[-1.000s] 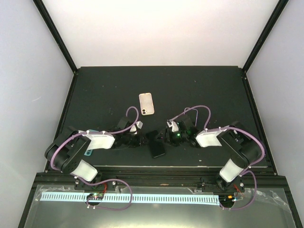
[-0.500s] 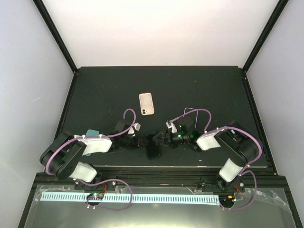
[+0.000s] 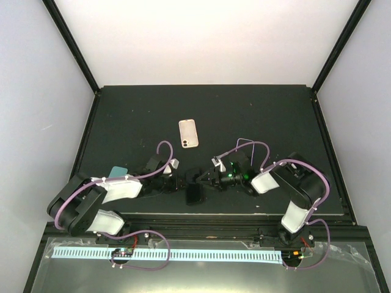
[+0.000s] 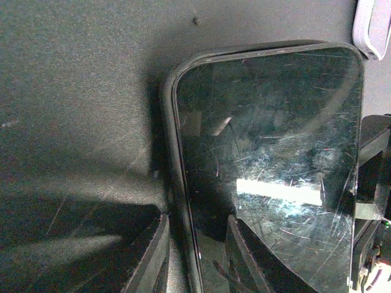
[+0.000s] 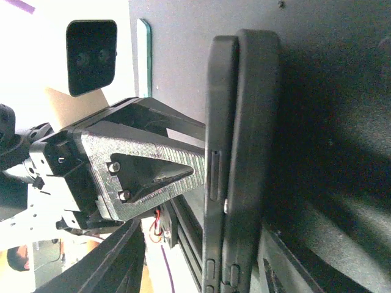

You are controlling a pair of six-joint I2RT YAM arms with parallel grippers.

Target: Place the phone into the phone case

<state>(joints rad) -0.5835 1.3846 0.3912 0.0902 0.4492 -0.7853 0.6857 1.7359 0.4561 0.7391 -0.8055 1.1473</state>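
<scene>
From above: plenty of bare desk (image 3: 122, 116) toward the back and both sides, little room at the near edge. Close to that edge, the dark phone (image 3: 194, 194), flanked by the left gripper (image 3: 181, 182) and the right gripper (image 3: 205, 178). Both low, pointing inward at each other from folded arms with elbows out wide. Farther back and well apart, a pale pink slab (image 3: 188, 133). Beside the left arm, a teal object (image 3: 118, 170).

From the left wrist: scratched glass of the phone, hugged along two edges by the dark rim of the phone case (image 4: 169, 152), open desk beyond that rim. Left fingers (image 4: 151, 256) narrowly parted and loosely astride the near edge, one over the glass, one outside the rim.

From the right wrist: phone and phone case edge-on, side by side, not flush. Against the phone's face, one ribbed finger of the left gripper. Right fingers (image 5: 122, 262) spread wide, straddling both, with a clear gap on the phone side. Cannot tell about contact on the case side.
</scene>
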